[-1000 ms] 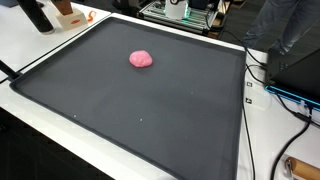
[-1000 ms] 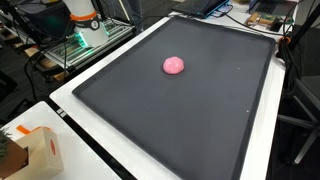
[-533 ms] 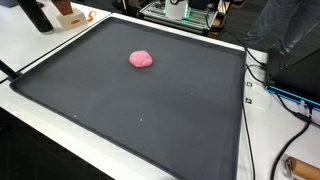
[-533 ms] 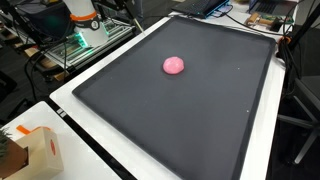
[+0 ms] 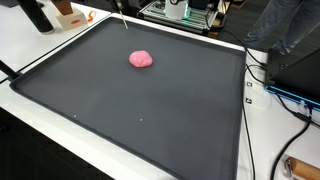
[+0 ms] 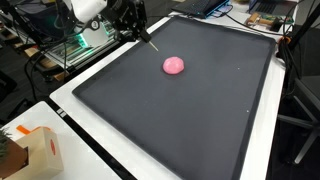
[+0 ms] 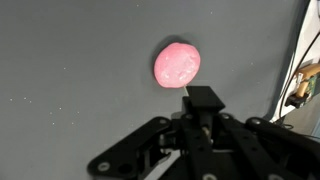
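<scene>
Pink and soft-looking, the lump (image 7: 177,63) lies alone on the black mat (image 5: 150,120) that covers most of the white surface (image 6: 70,100), well in from every edge and touched by nothing. My tool (image 6: 138,27) hangs over the mat's border in an exterior view, its jaws drawn narrow on what looks like a thin pale rod (image 6: 148,40). The rod slants down toward the lump, with its tip in the air and clear of it. In the wrist view the lump sits just ahead of the dark end between my fingers, slightly off to one side. I judge this to be the approach, with no contact made. The next move, as I read it, calls for carrying the rod's tip across the open mat until it is in line with the lump. I would then lower it slowly, since so soft a lump may dent or slide at the first touch.
</scene>
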